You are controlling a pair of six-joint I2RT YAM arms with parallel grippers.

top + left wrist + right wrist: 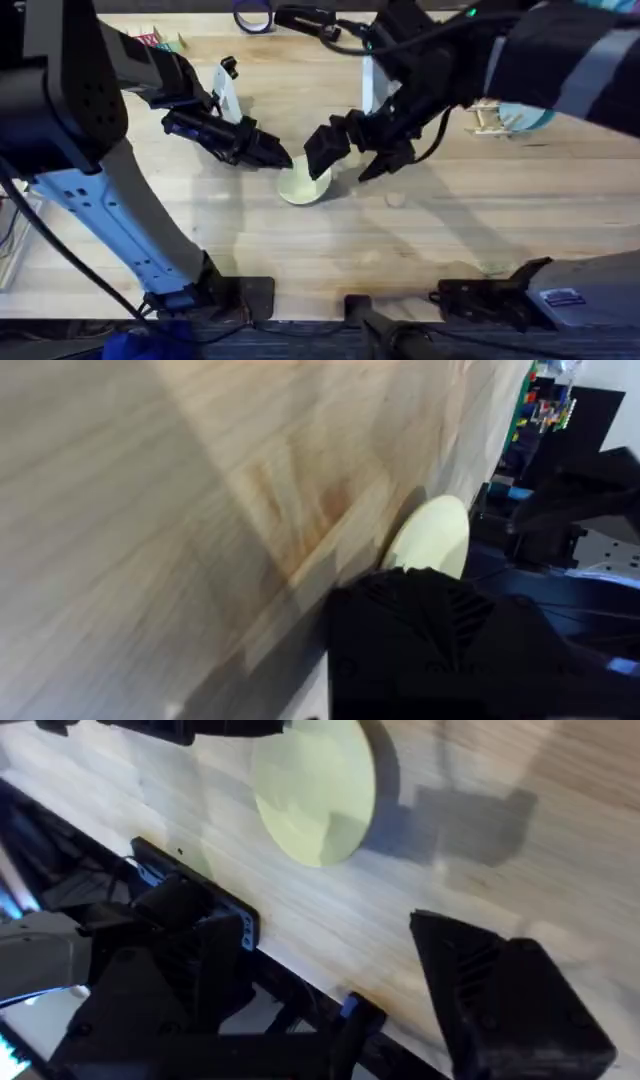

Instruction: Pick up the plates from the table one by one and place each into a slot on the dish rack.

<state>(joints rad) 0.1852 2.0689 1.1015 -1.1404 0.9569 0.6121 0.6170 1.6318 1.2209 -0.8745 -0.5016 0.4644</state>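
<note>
Held tilted off the table (450,230) by the left gripper, the pale yellow plate (303,186) looks light, stiff, slick — best pinched at its rim. The right gripper (346,152) hovers spread just beside it; the left gripper is shut on its rim.

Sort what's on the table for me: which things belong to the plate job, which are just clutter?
Job: cream plate, blue plate, dish rack, left claw, right claw.
Clutter: purple tape ring, colourful packet.
</note>
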